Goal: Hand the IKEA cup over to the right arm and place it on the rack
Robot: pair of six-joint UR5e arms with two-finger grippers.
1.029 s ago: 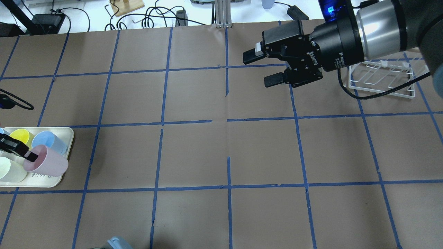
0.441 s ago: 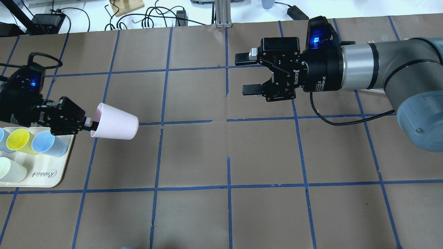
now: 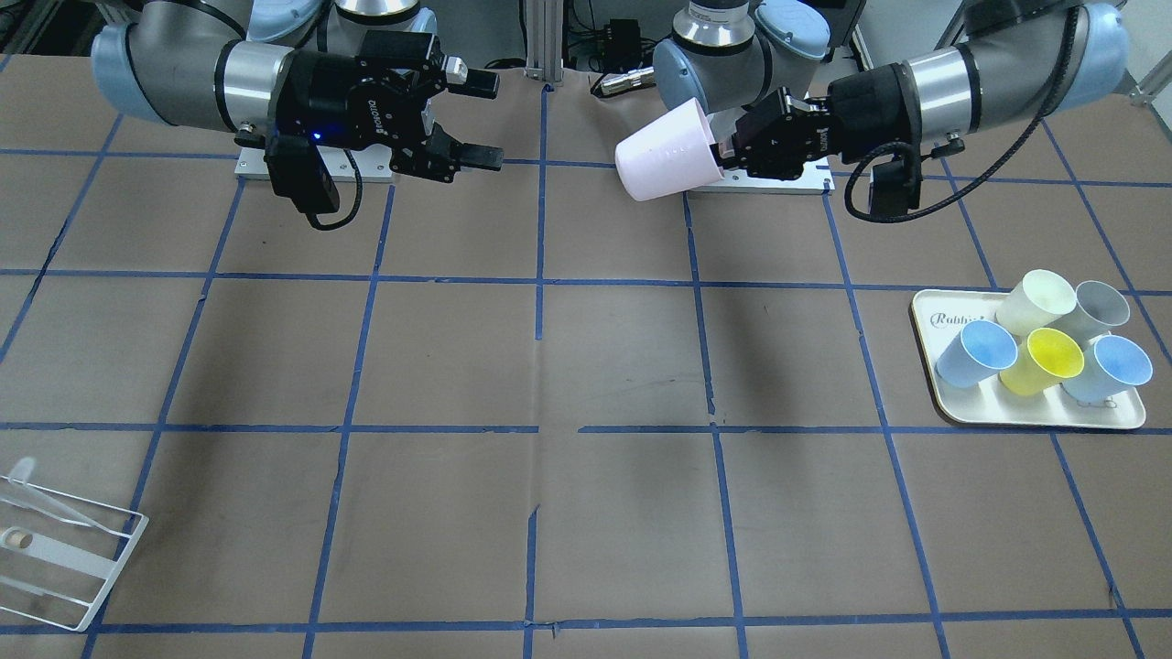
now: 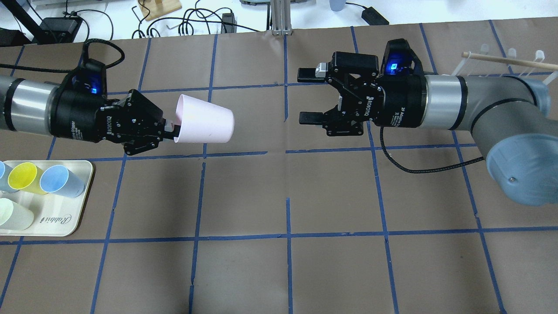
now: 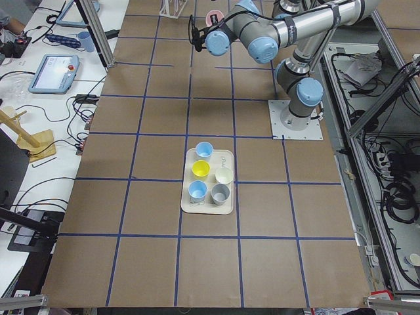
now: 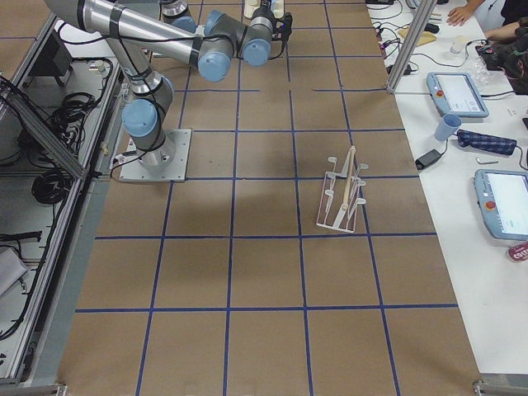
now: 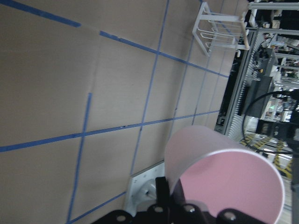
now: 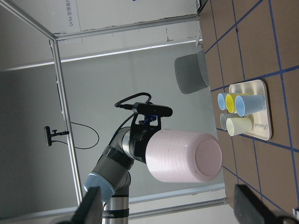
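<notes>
In the front-facing view, the left gripper (image 3: 725, 146) pinches the rim of the pink IKEA cup (image 3: 661, 154), which it holds sideways in the air. The cup's base points to 9 o'clock, at the right gripper (image 3: 483, 119), whose fingers are spread. The rack (image 3: 69, 554) sits at the table's 7 o'clock corner. Overhead, a gap separates the cup from the right gripper. In the right wrist view, the cup's base faces the camera.

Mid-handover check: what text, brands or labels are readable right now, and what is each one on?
"ROBOTIQ": on the body of the left gripper.
"ROBOTIQ": on the body of the right gripper.
"Rabbit": script on the tray, upside down in the overhead view.
Small white print on the right arm's wrist ring: too blurred to read.
On the cup: no marking visible.
</notes>
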